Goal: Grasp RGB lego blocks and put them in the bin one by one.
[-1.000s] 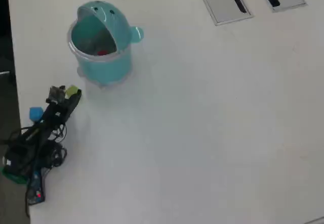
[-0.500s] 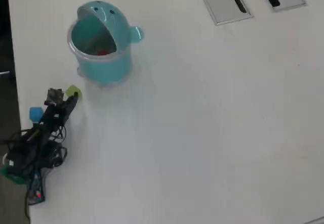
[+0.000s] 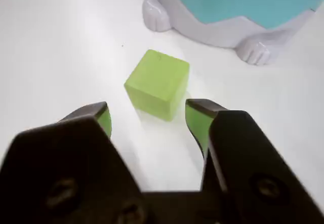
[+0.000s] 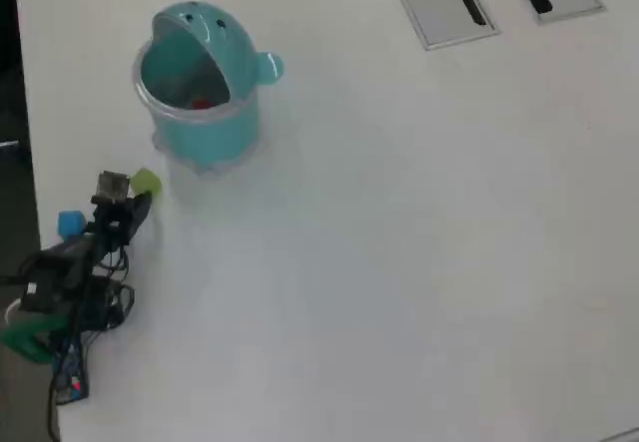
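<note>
The yellow-green block [image 3: 157, 84] lies on the white table just beyond my gripper [image 3: 149, 117]. The gripper is open, its two green-padded fingertips [image 3: 196, 119] a little short of the cube and wider apart than it. Nothing is between them. From above, the yellow-green block [image 4: 146, 181] sits below the teal bin [image 4: 238, 113], with the gripper [image 4: 128, 196] at its lower left. A red block [image 4: 203, 104] lies inside the bin, whose lid is tipped back. The light blue block [image 4: 70, 224] rests left of the arm, near the table's left edge.
The bin's white feet [image 3: 156, 15] stand close behind the green cube. Two grey metal plates [image 4: 439, 1] with dark slots are set into the table at the top right. The arm's base and cables [image 4: 60, 307] lie at the lower left edge.
The arm has drawn back down and to the left, so the gripper tip is slightly farther from the yellow-green block. The blocks and the bin have not moved.
</note>
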